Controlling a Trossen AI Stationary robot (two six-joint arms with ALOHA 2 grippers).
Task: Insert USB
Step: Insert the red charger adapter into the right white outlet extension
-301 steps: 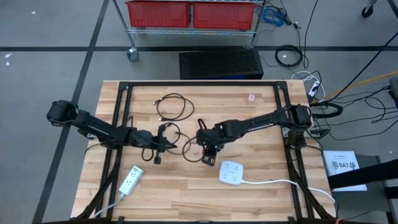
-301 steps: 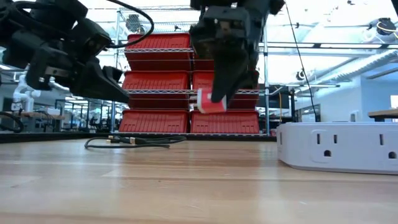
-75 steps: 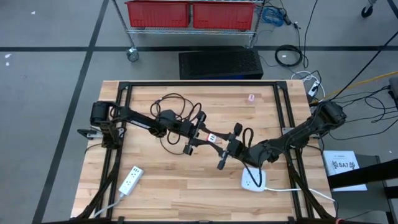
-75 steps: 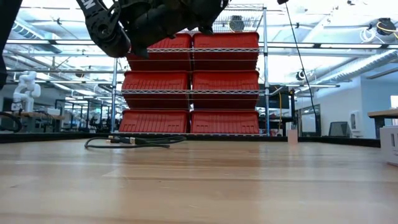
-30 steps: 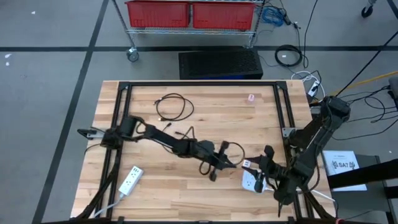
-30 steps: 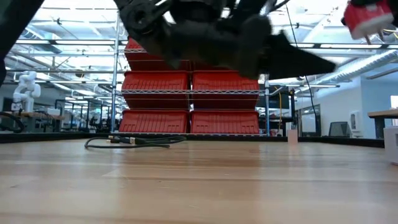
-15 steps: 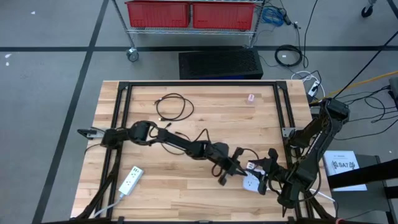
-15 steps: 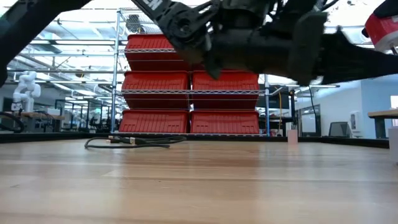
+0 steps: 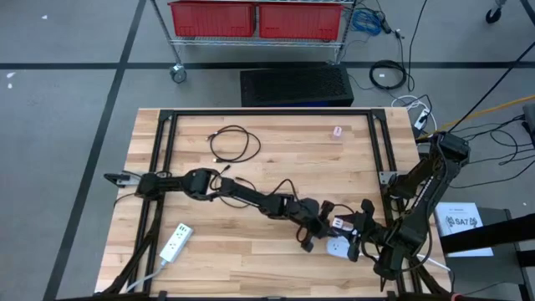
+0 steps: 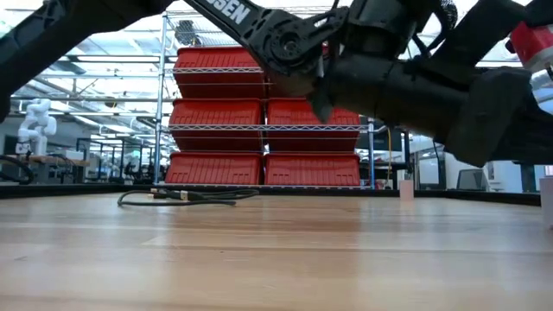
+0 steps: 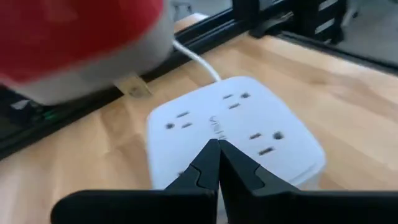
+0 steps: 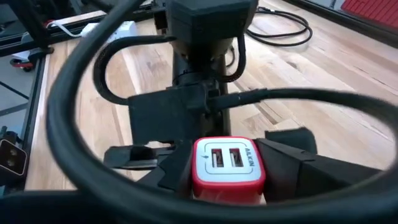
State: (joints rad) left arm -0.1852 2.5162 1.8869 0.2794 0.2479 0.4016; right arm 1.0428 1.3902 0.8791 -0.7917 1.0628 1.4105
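Gripping red charger [image 12: 225, 163]; right hand [image 12: 227, 177]

Setup sits on a grey floor [image 9: 67, 125] with dark tape lines crossing it. At 12 o'clock from the butcher-block table [image 9: 276, 263] there's a wire shelving rack [image 10: 259, 121] on casters loaded with red bins [image 9: 213, 18], and a black mat [image 9: 297, 85] between the two. Loose cables [image 9: 389, 75] pile up around 2 o'clock. Bright ceiling light overhead.
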